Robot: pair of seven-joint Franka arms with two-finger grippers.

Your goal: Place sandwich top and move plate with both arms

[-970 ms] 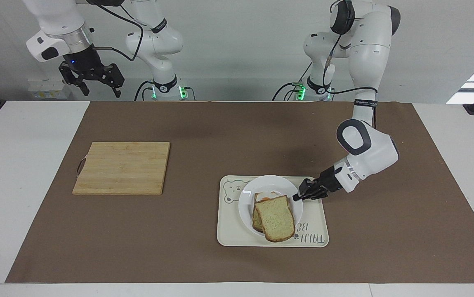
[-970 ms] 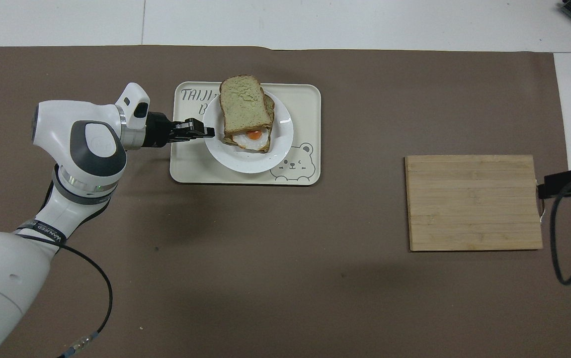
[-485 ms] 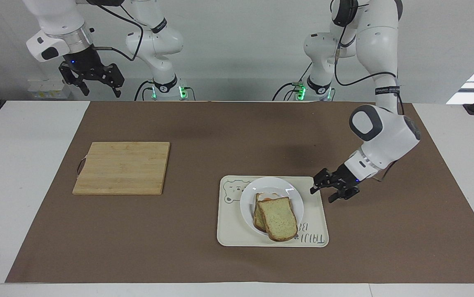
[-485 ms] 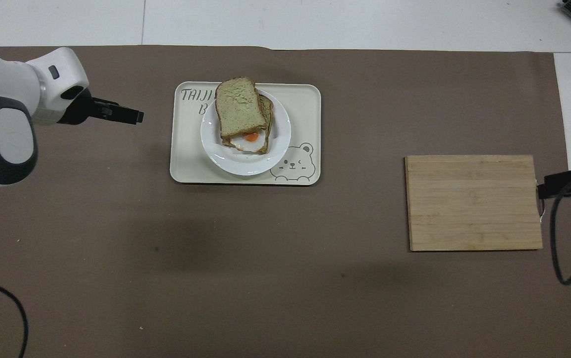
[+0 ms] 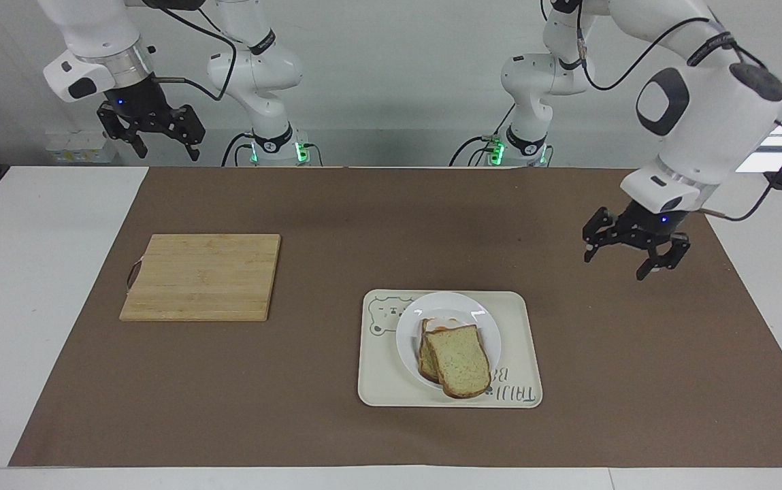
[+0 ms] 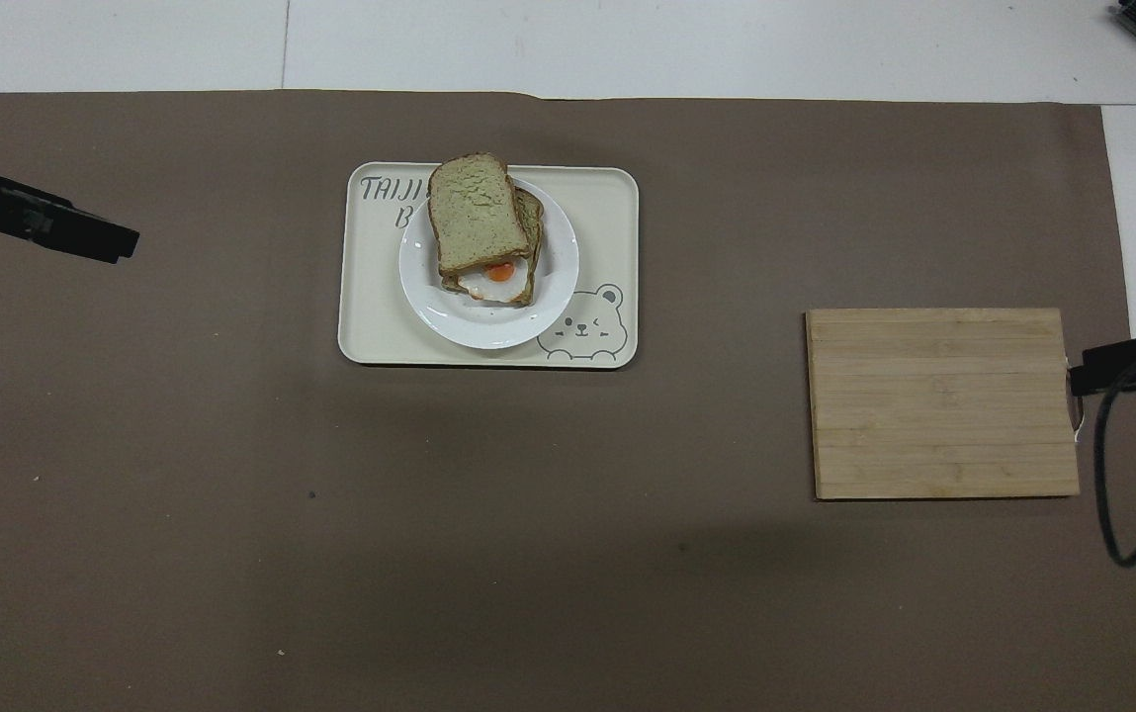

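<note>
The sandwich top (image 5: 460,361) (image 6: 477,216) lies skewed on the egg-topped slice, and a bit of the fried egg (image 6: 498,275) shows at its edge. Both sit on the small white plate (image 5: 482,320) (image 6: 488,324), which rests on the cream bear tray (image 5: 523,340) (image 6: 607,198). My left gripper (image 5: 614,265) (image 6: 118,240) hangs open and empty, raised over the brown mat toward the left arm's end of the table, well apart from the tray. My right gripper (image 5: 168,153) (image 6: 1082,376) waits open, held high at the right arm's end of the table.
A bamboo cutting board (image 5: 201,275) (image 6: 941,400) lies on the brown mat toward the right arm's end, nearer to the robots than the tray. Black cables trail from the right arm beside the board.
My left gripper opened off the plate's rim, then rose and drew back toward its own end of the table. The plate with the sandwich shifted slightly on the tray. The right arm stayed still.
</note>
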